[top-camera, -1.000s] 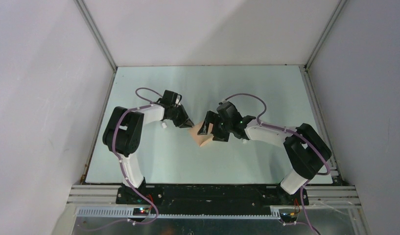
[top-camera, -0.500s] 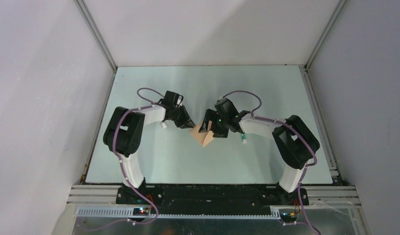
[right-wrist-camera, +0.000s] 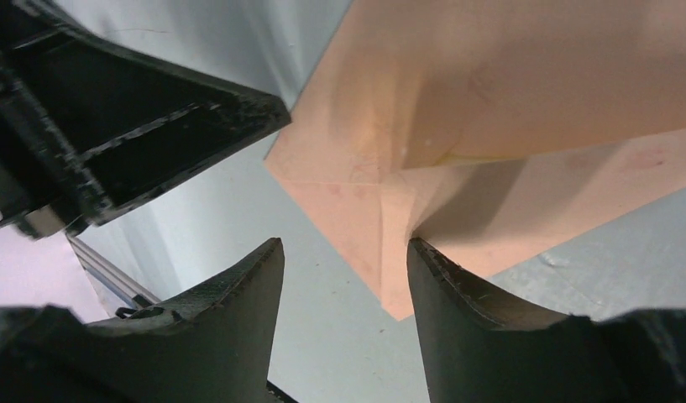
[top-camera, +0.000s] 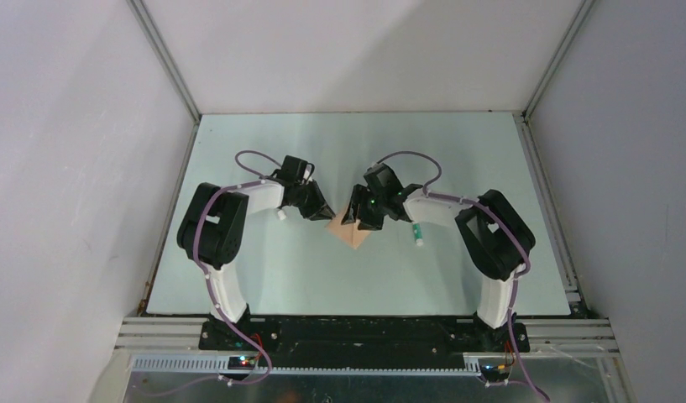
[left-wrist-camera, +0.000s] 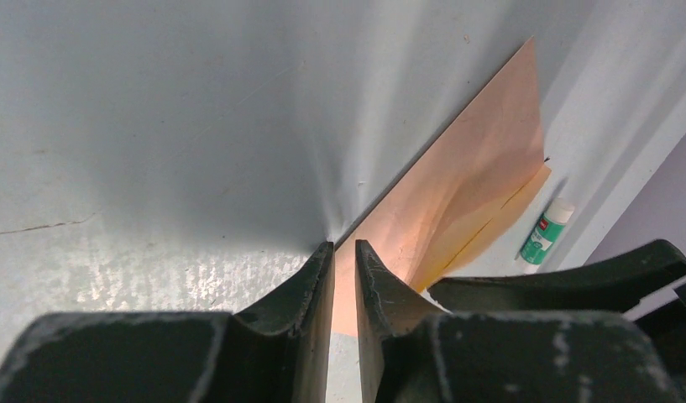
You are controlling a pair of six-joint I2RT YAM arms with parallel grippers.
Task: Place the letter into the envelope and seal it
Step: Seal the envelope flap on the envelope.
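The peach-tan envelope (top-camera: 349, 235) lies on the table between both grippers, with one folded layer raised over the rest (right-wrist-camera: 524, 75). The letter is hidden. My left gripper (top-camera: 327, 215) stands at the envelope's left edge. Its jaws leave only a narrow slit (left-wrist-camera: 344, 245), and flat envelope paper (left-wrist-camera: 457, 185) shows through it with nothing clamped. My right gripper (top-camera: 350, 220) is open over the envelope's near corner (right-wrist-camera: 345, 243). One of its fingertips (right-wrist-camera: 419, 252) touches the paper at the fold; the other hangs over bare table.
A white glue stick (top-camera: 417, 234) with a green label lies on the table right of the envelope, under the right forearm, and also shows in the left wrist view (left-wrist-camera: 545, 235). White walls enclose the table on three sides.
The right arm has swung left and farther back onto the envelope, and its jaws have narrowed. The left arm has stayed put; the envelope has turned slightly.
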